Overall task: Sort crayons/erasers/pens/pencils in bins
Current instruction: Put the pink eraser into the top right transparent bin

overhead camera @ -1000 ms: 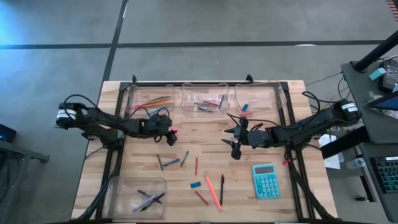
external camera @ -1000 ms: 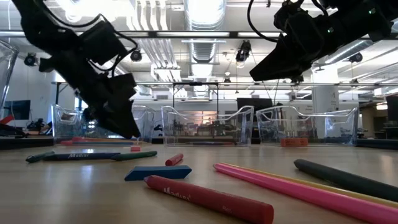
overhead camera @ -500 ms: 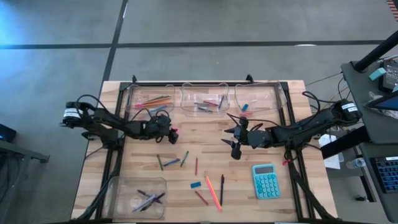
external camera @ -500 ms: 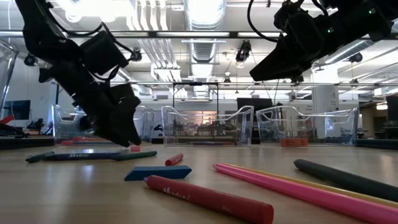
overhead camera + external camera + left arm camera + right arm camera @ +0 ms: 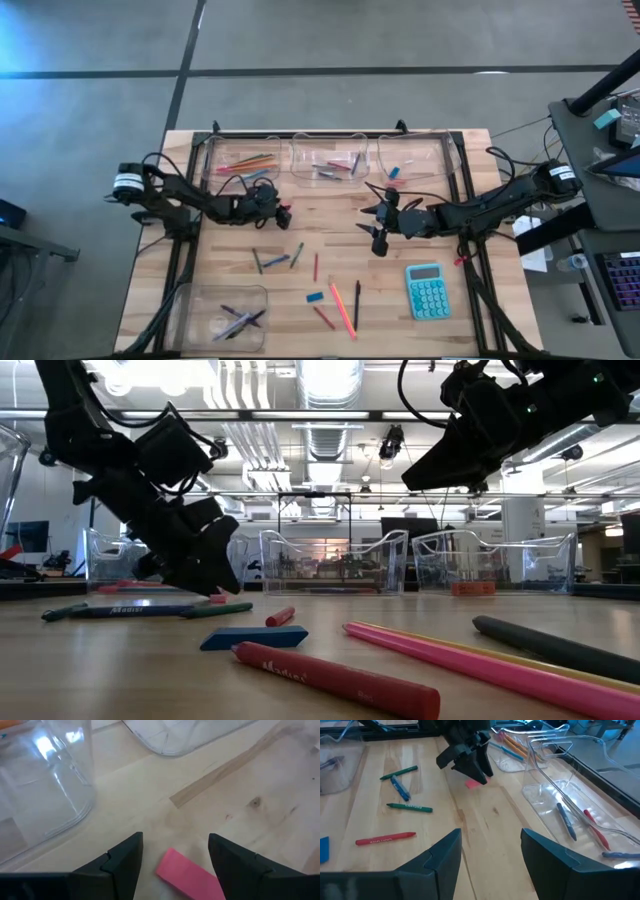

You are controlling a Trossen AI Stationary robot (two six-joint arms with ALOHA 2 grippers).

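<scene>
Clear bins [image 5: 246, 159] with pencils [image 5: 252, 160], crayons [image 5: 330, 168], eraser [image 5: 394, 172].

**Wooden table and its load**

The wooden table [image 5: 470, 340] carries three clear bins [image 5: 325, 160] along its 12 o'clock edge and a fourth bin [image 5: 222, 312] at 7 o'clock. A teal calculator [image 5: 427, 291] lies at 4 o'clock. Loose crayons [image 5: 276, 259], pencils [image 5: 343, 308], a pen [image 5: 356, 292] and a blue eraser [image 5: 315, 296] are scattered around centre; a pink eraser [image 5: 284, 210] lies at 10 o'clock.
</scene>
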